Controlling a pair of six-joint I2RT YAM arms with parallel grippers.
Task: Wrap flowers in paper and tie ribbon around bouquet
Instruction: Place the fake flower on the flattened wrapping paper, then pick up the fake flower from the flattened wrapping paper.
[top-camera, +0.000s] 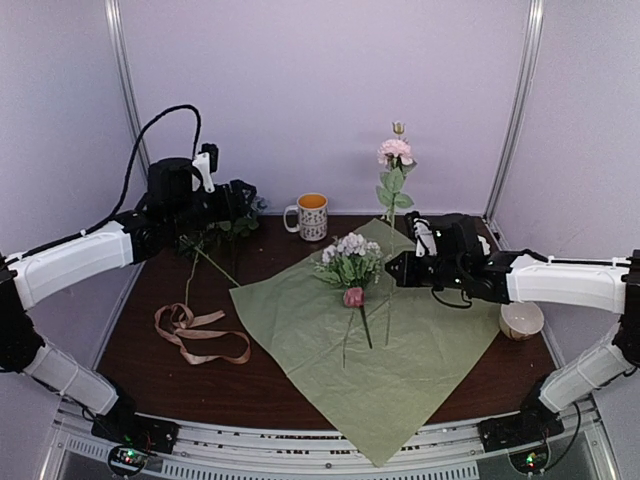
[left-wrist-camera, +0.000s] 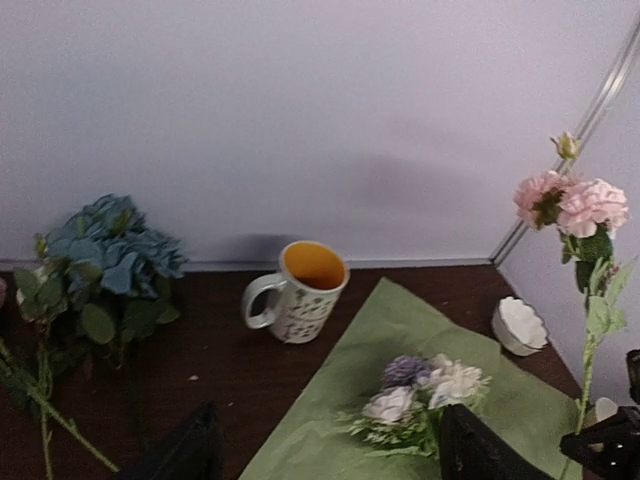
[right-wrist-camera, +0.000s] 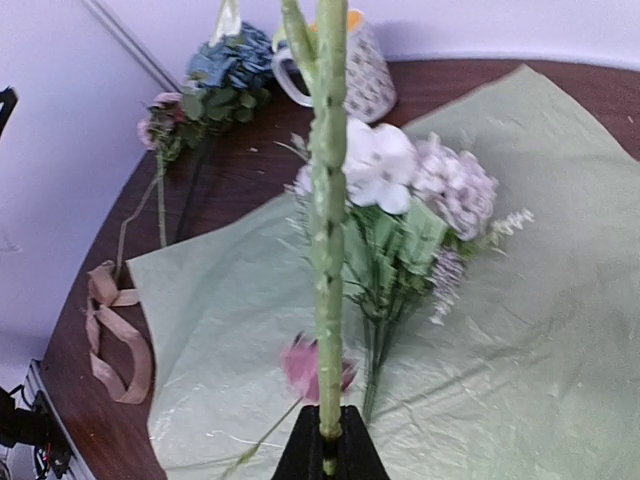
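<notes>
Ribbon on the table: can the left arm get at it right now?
Probably yes. The ribbon lies uncovered on that arm's side, beside the green paper and not under it, and the left gripper has open, empty jaws.

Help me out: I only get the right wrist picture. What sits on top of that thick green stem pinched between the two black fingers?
Observer: A ruffled pink bloom, with a small bud above it, tops the thick green stem that the right gripper holds upright.
Operator: Is the other arm holding anything?
Observer: No. The left gripper is open, its fingers wide apart with nothing between them.
Operator: Anything past the right corner of the sage-green paper sheet?
Observer: Yes, a small white bowl stands on the dark wooden table just beyond that corner.
</notes>
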